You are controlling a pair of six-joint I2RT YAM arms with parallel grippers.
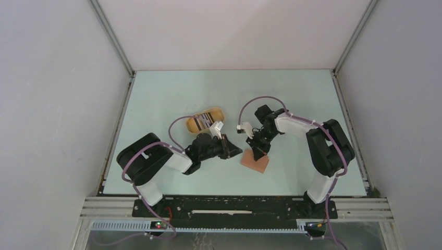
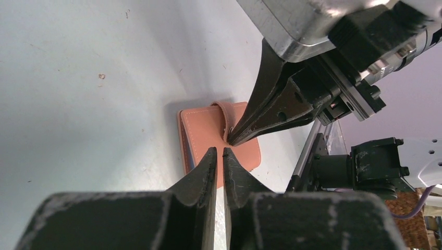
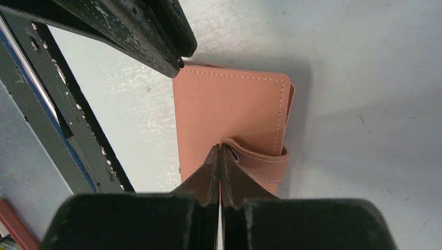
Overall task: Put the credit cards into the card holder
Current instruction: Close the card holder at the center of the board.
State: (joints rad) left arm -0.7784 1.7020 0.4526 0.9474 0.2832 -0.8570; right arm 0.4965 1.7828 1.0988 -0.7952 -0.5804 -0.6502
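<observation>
The card holder (image 3: 229,104) points its snap tab (image 3: 260,159) at the right tool (image 3: 220,151), closed tips touching it; left tool's (image 2: 219,152) state unclear.

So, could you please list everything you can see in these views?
card holder: one, reddish-brown, flat on the table in front of the right arm.
snap tab: one, same colour, wrapping round the card holder's edge.
tray: one, tan, oval, further back, beyond the left gripper.
cards: dark and striped, lying in the tray; number unclear.
table: one, pale green.
left gripper: one, black, at the card holder's edge, fingers nearly together; whether it holds anything is unclear.
right gripper: one, black, shut, tips at the snap tab.
</observation>
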